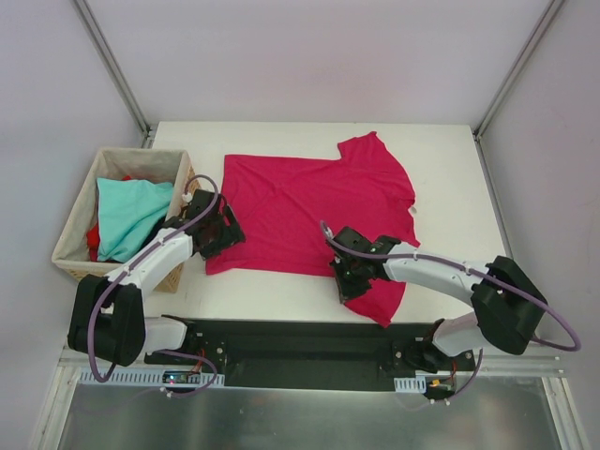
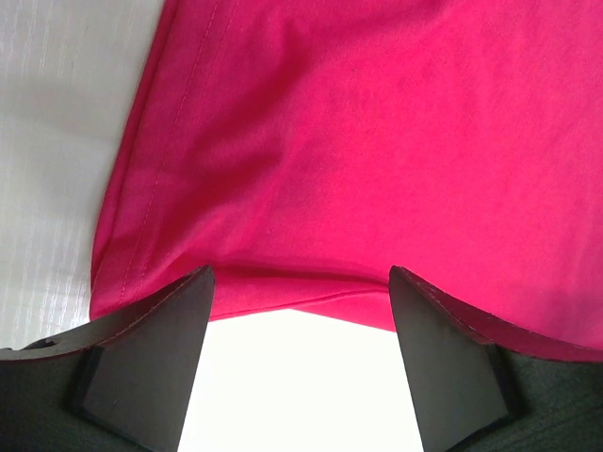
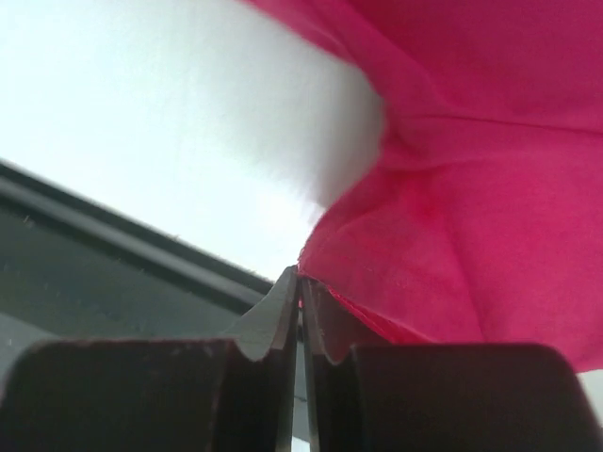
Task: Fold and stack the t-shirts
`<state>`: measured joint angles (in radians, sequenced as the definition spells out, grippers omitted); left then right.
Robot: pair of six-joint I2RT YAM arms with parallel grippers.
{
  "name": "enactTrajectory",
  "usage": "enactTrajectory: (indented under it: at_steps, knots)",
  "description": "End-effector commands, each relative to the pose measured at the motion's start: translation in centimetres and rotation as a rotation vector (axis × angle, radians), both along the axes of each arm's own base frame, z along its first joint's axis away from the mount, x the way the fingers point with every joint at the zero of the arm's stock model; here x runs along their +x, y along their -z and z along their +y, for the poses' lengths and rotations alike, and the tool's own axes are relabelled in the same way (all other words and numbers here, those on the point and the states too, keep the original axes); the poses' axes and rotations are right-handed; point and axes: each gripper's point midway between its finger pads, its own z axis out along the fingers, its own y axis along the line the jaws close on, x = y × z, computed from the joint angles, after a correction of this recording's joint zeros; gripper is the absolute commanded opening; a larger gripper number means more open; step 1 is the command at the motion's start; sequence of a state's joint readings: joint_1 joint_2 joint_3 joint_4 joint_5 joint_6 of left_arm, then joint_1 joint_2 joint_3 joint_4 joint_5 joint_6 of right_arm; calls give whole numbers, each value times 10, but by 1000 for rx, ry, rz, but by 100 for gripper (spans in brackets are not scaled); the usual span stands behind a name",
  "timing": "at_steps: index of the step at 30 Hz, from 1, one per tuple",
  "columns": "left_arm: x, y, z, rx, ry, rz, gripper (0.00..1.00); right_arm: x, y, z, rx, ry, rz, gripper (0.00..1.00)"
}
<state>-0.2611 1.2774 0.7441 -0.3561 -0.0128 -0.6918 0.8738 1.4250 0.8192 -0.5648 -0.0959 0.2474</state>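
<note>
A crimson-magenta t-shirt [image 1: 309,202] lies spread flat on the white table [image 1: 450,159]. My left gripper [image 1: 225,239] sits at the shirt's near left corner, open. In the left wrist view its fingers [image 2: 300,282] straddle the hem [image 2: 311,299], with bare table between them. My right gripper [image 1: 343,279] is at the shirt's near edge by the lower sleeve. In the right wrist view its tips [image 3: 300,278] are shut on the cloth's edge [image 3: 471,217], which bunches up from the pinch. A light teal t-shirt [image 1: 131,211] and a red one [image 1: 92,239] lie in the basket.
A woven wicker basket [image 1: 75,253] with a pale liner stands at the table's left edge, right beside my left arm. A black base rail [image 1: 300,342] runs along the near edge. Metal frame posts rise at the back corners.
</note>
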Motion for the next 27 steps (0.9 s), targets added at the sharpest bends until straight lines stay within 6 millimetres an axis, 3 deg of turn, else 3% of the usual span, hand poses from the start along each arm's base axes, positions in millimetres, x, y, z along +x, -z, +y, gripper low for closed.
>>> enactTrajectory:
  at_steps: [1,2,3,4,6,8,12,15,18,21,24,27]
  knots:
    - [-5,4,6,20,-32,-1,75,-28,-15,26,57,-81,54,14]
    - [-5,4,7,23,-32,-2,75,-32,-16,29,61,-91,67,23]
    - [-8,7,9,28,-39,6,75,-38,-17,31,68,-100,90,46]
    - [-8,7,9,30,-42,6,75,-42,-18,33,73,-107,101,63]
    - [-11,9,11,35,-52,10,75,-42,-27,38,94,-108,100,85]
    - [-14,9,15,50,-64,11,74,-39,-43,34,95,-111,71,89]
    - [-12,7,21,76,-83,-5,74,-12,-100,37,189,-47,-57,97]
    - [-5,8,29,117,-123,-8,74,17,-114,20,209,113,-109,98]
    - [2,10,24,108,-113,10,71,50,-103,-22,153,344,-150,100]
    - [8,10,18,122,-69,6,66,60,-74,-60,43,464,-183,100]
    - [11,8,3,152,50,-17,61,57,-45,-79,-20,516,-164,100]
    - [15,2,-23,140,188,-55,58,52,-25,-77,2,536,-117,100]
